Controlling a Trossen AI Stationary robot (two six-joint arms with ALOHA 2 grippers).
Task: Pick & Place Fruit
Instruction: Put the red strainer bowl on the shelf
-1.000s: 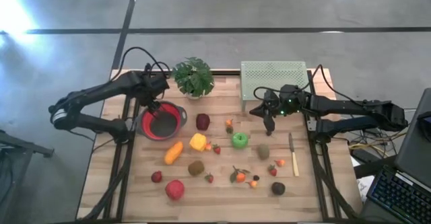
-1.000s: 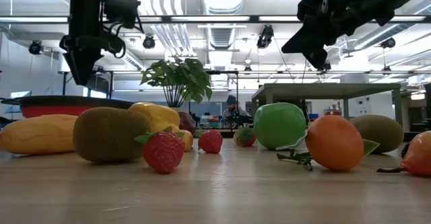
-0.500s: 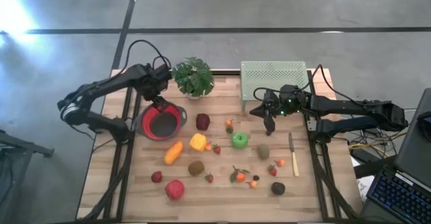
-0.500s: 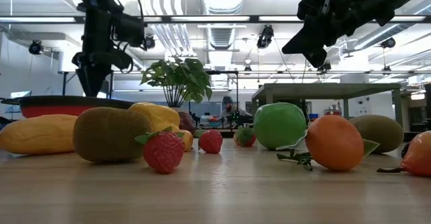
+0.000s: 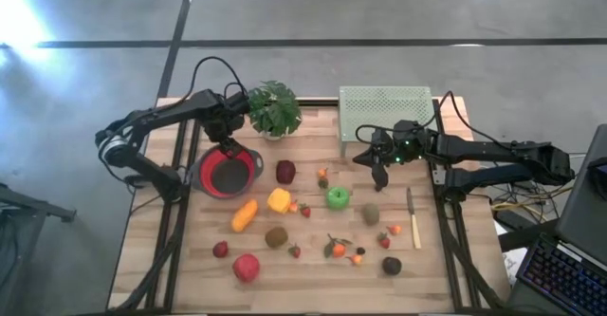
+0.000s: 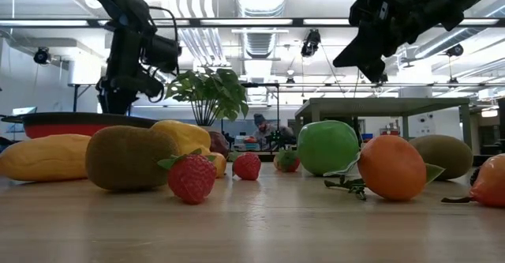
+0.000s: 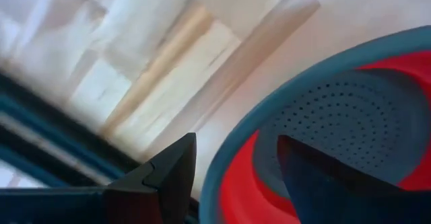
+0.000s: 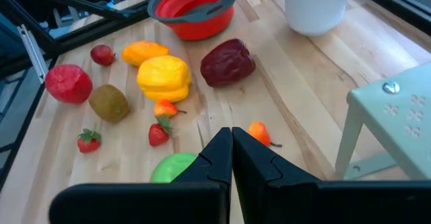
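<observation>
You are working in what looks like a robotics lab or open workshop hall. Across the wooden table [image 6: 252, 223] you see exposed ceiling ducts [image 6: 189, 2], strip lights [image 6: 237, 22] and hanging spotlights [image 6: 313, 40]. At its back right is a green perforated stand, and behind the table a seated person [image 6: 260, 125], probably at a desk, though that part is small. From above: a grey concrete floor [image 5: 332, 8] and a keyboard [image 5: 560, 273].

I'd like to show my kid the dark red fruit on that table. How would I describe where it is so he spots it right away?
Start at the red bowl at the table's back left. Just to its right, before the green apple, lies the maroon fruit, with the yellow pepper right in front of it. It is the only dark, wine-coloured piece of that size; the other red fruits are brighter.
</observation>
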